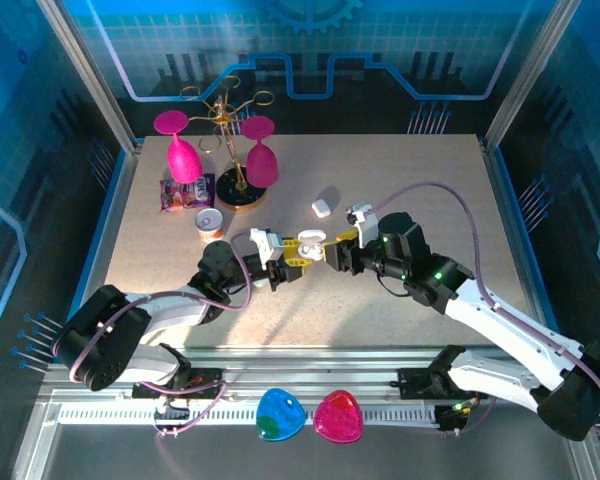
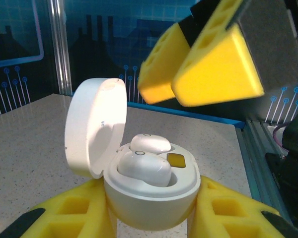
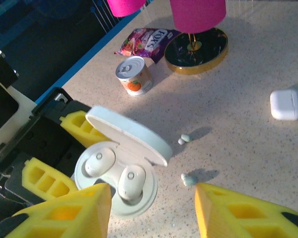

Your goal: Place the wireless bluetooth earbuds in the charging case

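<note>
A round white charging case (image 2: 151, 198) sits between my left gripper's (image 2: 151, 220) yellow fingers, which are shut on its body. Its lid (image 2: 94, 126) stands open. Two white earbuds (image 2: 144, 167) (image 2: 150, 144) rest in its wells, also visible from above as earbuds (image 3: 99, 161) (image 3: 131, 181) in the case (image 3: 116, 198). My right gripper (image 3: 151, 210) hovers just above the case, open, with nothing between its fingers (image 2: 218, 64). Two more tiny pale mint earbuds (image 3: 185, 139) (image 3: 189, 179) lie on the table beside the case. From the top, both grippers (image 1: 288, 257) (image 1: 332, 252) meet at the case (image 1: 311, 240).
A closed white case (image 1: 323, 207) (image 3: 286, 104) lies near the middle of the table. A small can (image 1: 210, 222), a candy packet (image 1: 185, 192) and a gold stand (image 1: 238, 190) with pink glasses (image 1: 262, 160) stand at the back left. Blue (image 1: 280, 415) and pink (image 1: 338, 416) pieces lie on the front rail.
</note>
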